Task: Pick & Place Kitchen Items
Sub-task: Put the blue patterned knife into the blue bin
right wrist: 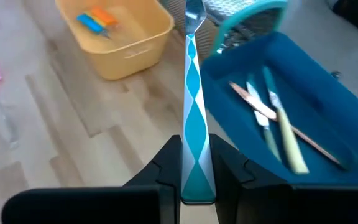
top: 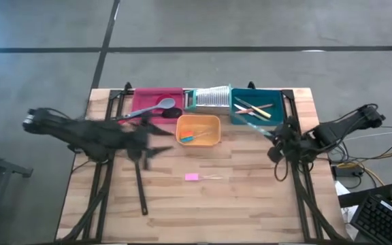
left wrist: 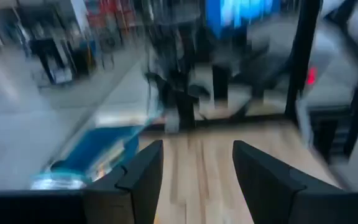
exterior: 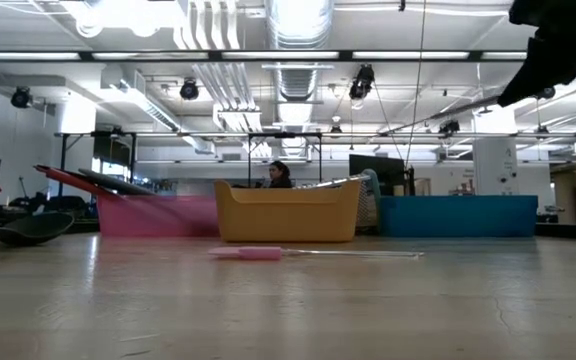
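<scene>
Wooden tabletop point(top: 250, 197), trays along the far edge. Left gripper point(left wrist: 197, 180) blurred, fingers apart, empty, above a black ladle point(top: 140, 187). Right gripper point(right wrist: 194, 180) clamped on a teal diamond-patterned utensil point(right wrist: 192, 81), tip cut off, beside the teal tray point(right wrist: 328, 81).

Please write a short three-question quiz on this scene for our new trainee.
1. True or false: the right gripper is shut on a fork with a teal diamond handle.
2. Which tray holds the grey-blue spoon? A) pink tray B) orange tray C) teal tray
3. Fill in: the loose pink piece lies on the ____, not in any tray.

Key:
1. True; the fork points out over the near edge of the teal tray.
2. A; the spoon's bowl sits in the pink tray.
3. table; the piece is on the bare wood in front of the orange tray.
</scene>
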Action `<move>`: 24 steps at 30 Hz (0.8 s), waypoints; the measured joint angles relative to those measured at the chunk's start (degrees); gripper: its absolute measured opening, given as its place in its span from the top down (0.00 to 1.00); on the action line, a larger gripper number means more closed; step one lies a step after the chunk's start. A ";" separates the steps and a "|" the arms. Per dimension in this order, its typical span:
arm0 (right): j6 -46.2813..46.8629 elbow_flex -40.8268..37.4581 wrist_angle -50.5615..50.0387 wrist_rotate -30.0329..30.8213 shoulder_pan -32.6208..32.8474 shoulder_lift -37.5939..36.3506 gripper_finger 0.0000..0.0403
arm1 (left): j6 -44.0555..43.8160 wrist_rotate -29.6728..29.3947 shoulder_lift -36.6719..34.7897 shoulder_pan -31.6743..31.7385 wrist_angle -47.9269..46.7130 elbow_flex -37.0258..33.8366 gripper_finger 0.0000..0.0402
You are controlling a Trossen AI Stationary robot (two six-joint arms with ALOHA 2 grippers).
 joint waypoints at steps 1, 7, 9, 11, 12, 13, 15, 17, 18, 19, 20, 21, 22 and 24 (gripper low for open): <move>0.02 -0.23 -0.85 -0.01 -0.83 -1.33 0.90 | 0.16 -0.16 -1.17 0.00 1.51 -2.10 0.51; -0.87 -0.78 -5.05 -1.59 -5.65 -5.79 0.90 | 1.02 0.43 -5.64 -0.04 6.10 -9.15 0.51; -0.95 -0.80 -5.71 -2.46 -7.06 -6.10 0.90 | 1.50 0.29 -7.03 -0.13 5.28 -10.94 0.51; -1.33 -0.83 -6.50 -3.40 -8.20 -6.52 0.90 | 2.61 0.13 -8.07 -0.13 9.97 -10.80 0.51; -1.31 -0.84 -6.86 -3.89 -8.70 -6.47 0.90 | 2.97 0.09 -8.20 -0.13 9.22 -11.18 0.51; -1.32 -0.80 -7.81 -4.34 -9.28 -6.58 0.90 | 3.06 -0.14 -8.06 -0.15 6.73 -11.81 0.51; -1.16 -0.76 -9.09 -4.86 -10.42 -6.43 0.90 | 3.55 -0.09 -8.74 -0.38 7.24 -11.47 0.51; -1.38 -0.60 -8.60 -4.83 -11.52 -6.41 0.90 | 5.18 -0.20 -9.17 -1.11 6.87 -12.56 0.51; -1.43 -0.60 -8.72 -4.86 -12.14 -6.41 0.90 | 5.92 -0.73 -9.34 -1.48 6.13 -13.54 0.51; -1.45 -0.59 -8.74 -4.89 -12.84 -6.41 0.90 | 6.36 -1.10 -9.67 -1.84 7.16 -14.29 0.51; -1.52 -0.55 -8.73 -4.93 -13.58 -6.41 0.90 | 6.85 -1.45 -10.14 -2.05 9.89 -14.89 0.51; -1.63 -0.45 -8.77 -4.92 -14.39 -6.43 0.90 | 7.39 -1.70 -10.69 -2.25 12.75 -15.67 0.51; -1.80 -0.35 -8.75 -4.91 -15.25 -6.41 0.90 | 7.79 -1.88 -11.01 -2.35 14.34 -16.74 0.51; -1.96 -0.28 -8.77 -5.43 -17.10 -6.41 0.90 | 8.21 -2.29 -11.01 -2.51 15.80 -19.03 0.51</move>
